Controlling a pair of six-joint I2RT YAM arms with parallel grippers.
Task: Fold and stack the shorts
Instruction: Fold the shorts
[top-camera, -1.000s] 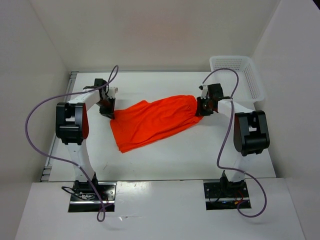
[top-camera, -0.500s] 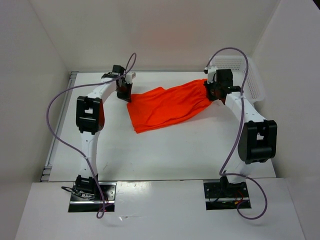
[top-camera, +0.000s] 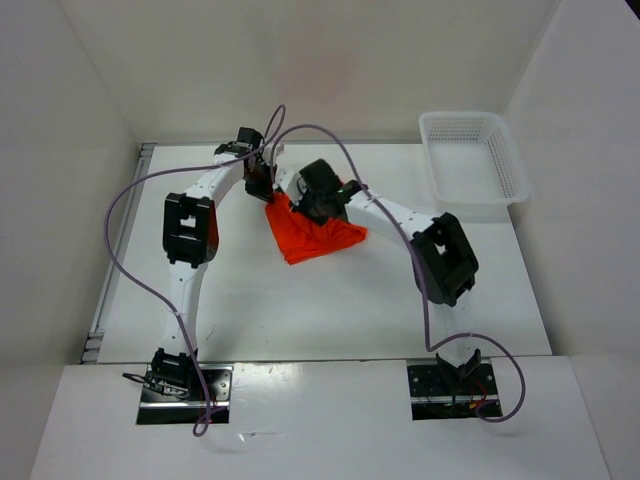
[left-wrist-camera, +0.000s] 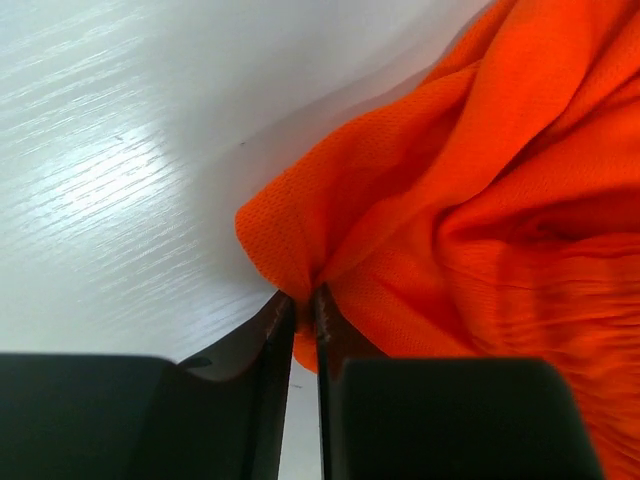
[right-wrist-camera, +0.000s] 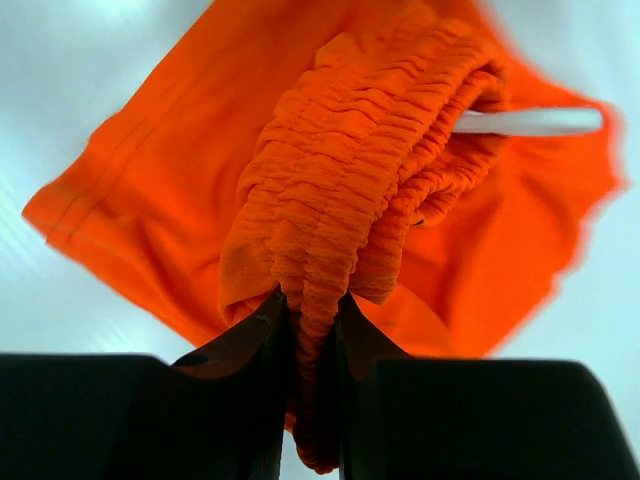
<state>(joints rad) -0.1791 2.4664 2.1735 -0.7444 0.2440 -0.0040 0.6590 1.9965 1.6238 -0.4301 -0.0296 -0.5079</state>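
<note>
Showed the shorts (top-camera: 315, 243) heaped in a small orange mound on the table (top-camera: 330, 310), upper centre of the overhead view, between the two wrists. Caught a thin corner of mesh hem in the left gripper (left-wrist-camera: 303, 300), jaws pinched almost shut on it. Clamped the ruched waistband in the right gripper (right-wrist-camera: 312, 305), fingers closed on a thick bunch, with the white drawstring (right-wrist-camera: 525, 121) poking out at upper right of that view. Judged soft, light and limp — unlikely to keep a crease unless laid flat and smoothed, and apt to slide out of a shallow pinch. Best taken at the waistband or the stitched hem, at doubled cloth. Noted the white mesh basket (top-camera: 460, 117) at upper right, well apart — no obstacle. Noted purple cables (top-camera: 310, 127) looping over the drawn-in arms, a possible snag.
</note>
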